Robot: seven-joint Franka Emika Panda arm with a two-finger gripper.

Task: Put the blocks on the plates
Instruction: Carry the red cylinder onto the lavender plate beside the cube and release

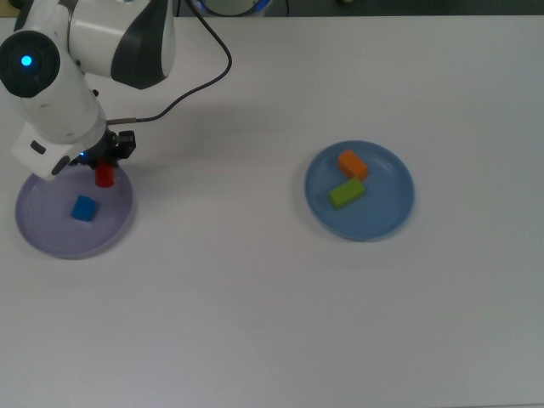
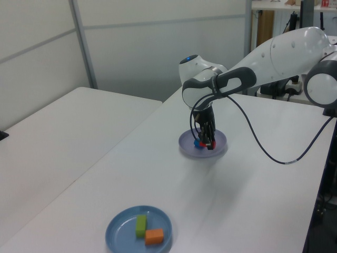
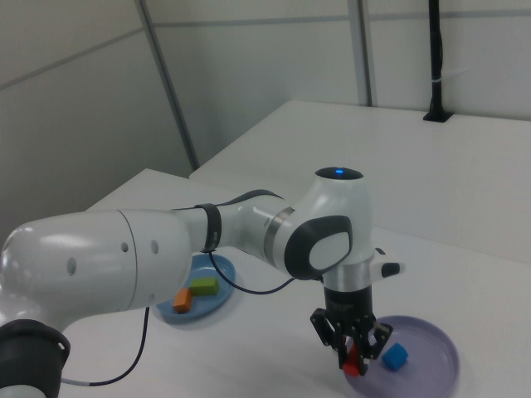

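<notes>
My pincer (image 3: pixel 355 358) is shut on the red block (image 1: pixel 104 176). I hold it by its sides, lying down, so it can go down flat and not roll. It hangs low over the purple plate (image 1: pixel 51 242), just inside the rim on the side nearest the worktop's (image 1: pixel 255 323) far edge in the top view. I cannot tell if its bottom touches the plate yet.

The blue block (image 1: pixel 83 208) already lies in this plate, near the middle. My red one is beside it but apart from it, so I will not bump it when I let go.

The blue plate (image 1: pixel 387 217) sits well apart, toward the top view's right. The orange block (image 1: pixel 352 163) and the green block (image 1: pixel 346 192) lie in it, side by side and almost touching. That plate has its two, so I think this red one belongs here.

The red block is the last one. I think I only need to lower it and open up.
</notes>
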